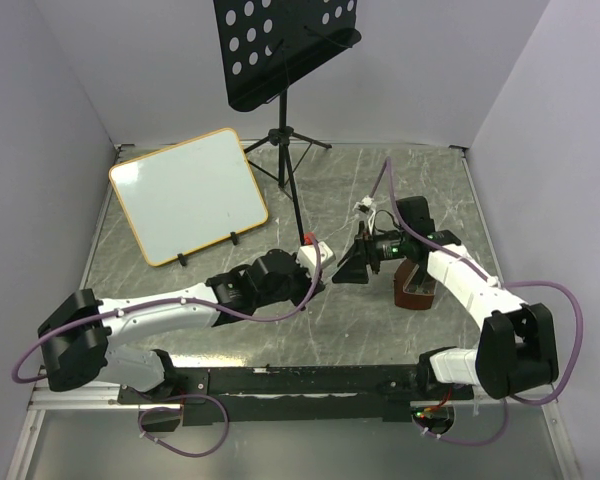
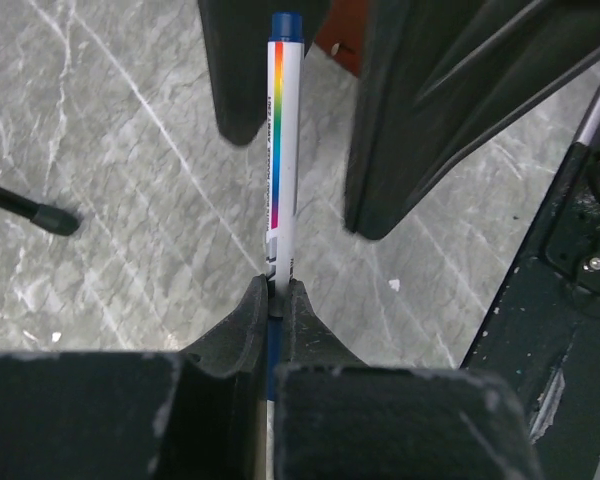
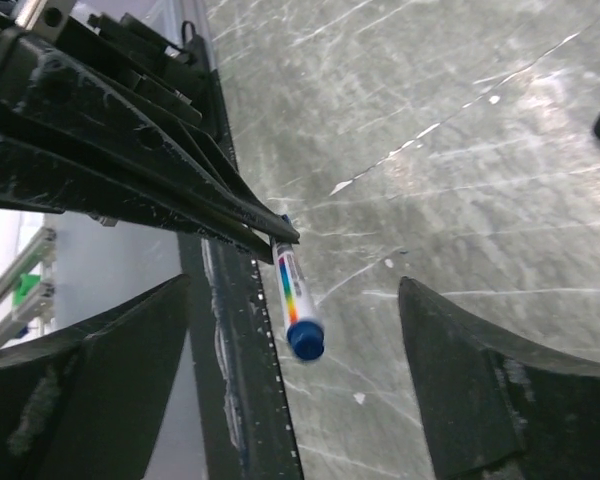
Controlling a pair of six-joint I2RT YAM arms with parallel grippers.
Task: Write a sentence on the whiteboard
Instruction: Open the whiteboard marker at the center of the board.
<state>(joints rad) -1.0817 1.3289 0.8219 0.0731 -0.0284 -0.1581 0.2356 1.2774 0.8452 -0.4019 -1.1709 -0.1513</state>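
The whiteboard (image 1: 188, 193) leans tilted back on small black feet (image 1: 235, 238) near the rear left corner of the table (image 1: 360, 190), its face blank, so the sentence is not yet begun. It looks light and stiff with a slick face. Pressing on it may slide or tip it, so any steadying hold belongs on the wooden frame. Near the middle of the table, the left gripper (image 2: 278, 295) pinches the lower barrel of a rainbow-striped marker (image 2: 283, 150). The right gripper (image 1: 357, 263) stands with fingers wide on either side of the blue cap (image 3: 306, 341), seemingly not touching it. The marker is light and smooth, so the cap probably needs a square, firm pinch to come off.
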